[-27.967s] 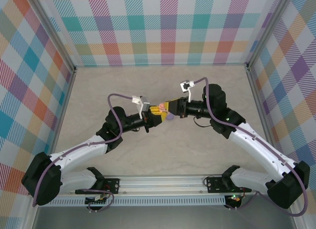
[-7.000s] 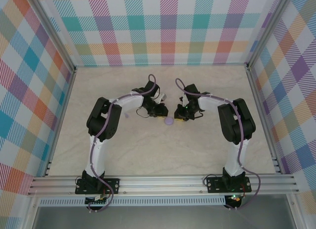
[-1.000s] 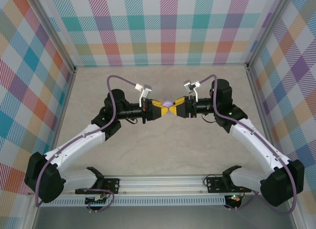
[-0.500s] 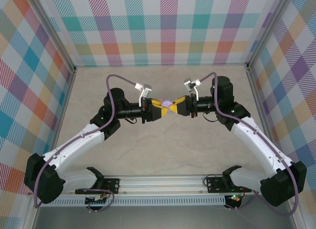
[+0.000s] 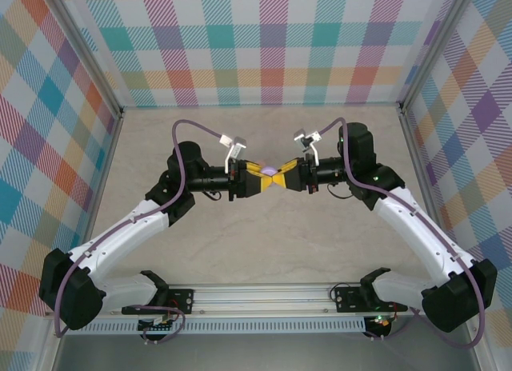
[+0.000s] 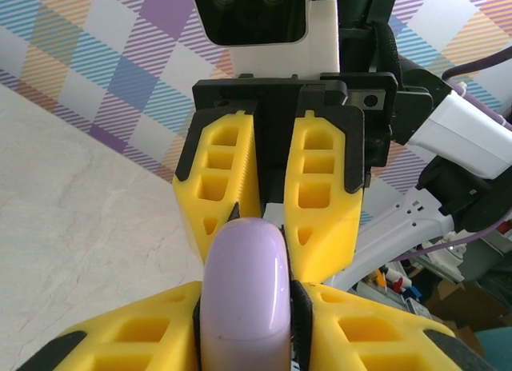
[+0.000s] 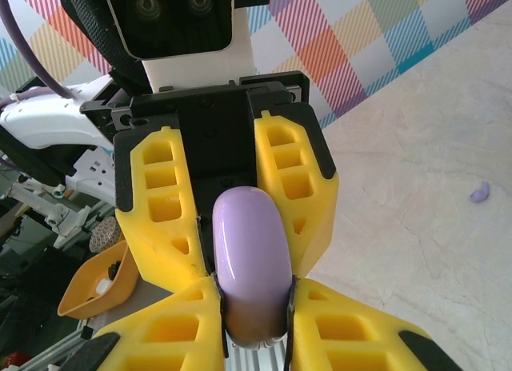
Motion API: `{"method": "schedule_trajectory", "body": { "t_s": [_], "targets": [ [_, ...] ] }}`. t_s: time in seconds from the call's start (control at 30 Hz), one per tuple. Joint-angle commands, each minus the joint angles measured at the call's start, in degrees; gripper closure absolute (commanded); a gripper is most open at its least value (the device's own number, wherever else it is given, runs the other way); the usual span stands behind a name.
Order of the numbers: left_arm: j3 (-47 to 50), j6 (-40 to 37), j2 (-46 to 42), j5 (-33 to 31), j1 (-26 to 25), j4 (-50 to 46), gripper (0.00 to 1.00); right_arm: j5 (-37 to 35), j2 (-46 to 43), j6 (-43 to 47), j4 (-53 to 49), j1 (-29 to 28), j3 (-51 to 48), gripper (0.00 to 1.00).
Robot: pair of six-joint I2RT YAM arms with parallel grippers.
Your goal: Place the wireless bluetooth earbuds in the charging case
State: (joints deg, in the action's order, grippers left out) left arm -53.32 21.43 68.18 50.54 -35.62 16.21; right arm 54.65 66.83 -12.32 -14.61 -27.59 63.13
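The pale marbled surface [image 5: 264,251] lies inside checked walls [image 5: 272,43], and both arms reach in over it from the near edge. The left arm [image 5: 136,227] and the right arm [image 5: 416,227] bend toward each other and meet nose to nose above the middle of the surface.

Where they meet, the two sets of yellow jaws face each other tip to tip, lined up with one another. The left jaws are clenched on the purple charging case [image 6: 244,295]. It stands on edge between their ribbed yellow fingers [image 6: 120,347], touching both. From the other side, the right jaws are clenched on the same case. The right wrist view shows its rounded edge wedged between that arm's own fingers [image 7: 344,331], with the left arm's pair gripping it just behind. So the case is held up off the surface and pinched from both ends, right between the two arms.

One small purple earbud [image 7: 479,193] lies loose on the surface. It is well apart from both sets of jaws and from the case.
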Motion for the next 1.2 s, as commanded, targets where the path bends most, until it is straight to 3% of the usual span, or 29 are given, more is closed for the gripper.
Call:
{"method": "schedule_trajectory", "body": {
  "t_s": [0.0,0.33,0.6,1.17],
  "targets": [
    [-2.1,-0.3,-0.1,1.0,-0.8,-0.2,0.67,0.6,-0.1,2.1,-0.7,-0.6,1.9,0.80],
    [-1.6,-0.1,-0.7,-1.0,-1.0,-0.4,0.57,-3.1,-2.3,0.8,1.3,-0.7,0.6,0.80],
    [-1.5,0.0,-0.9,-0.9,-0.9,0.0,0.65,-1.8,-2.6,-0.3,2.8,-0.6,-0.1,0.79],
    [-2.1,0.5,-0.9,-0.7,-1.0,0.6,0.63,-0.8,-2.3,0.5,2.2,-0.9,-0.7,0.79]
  ]
}}
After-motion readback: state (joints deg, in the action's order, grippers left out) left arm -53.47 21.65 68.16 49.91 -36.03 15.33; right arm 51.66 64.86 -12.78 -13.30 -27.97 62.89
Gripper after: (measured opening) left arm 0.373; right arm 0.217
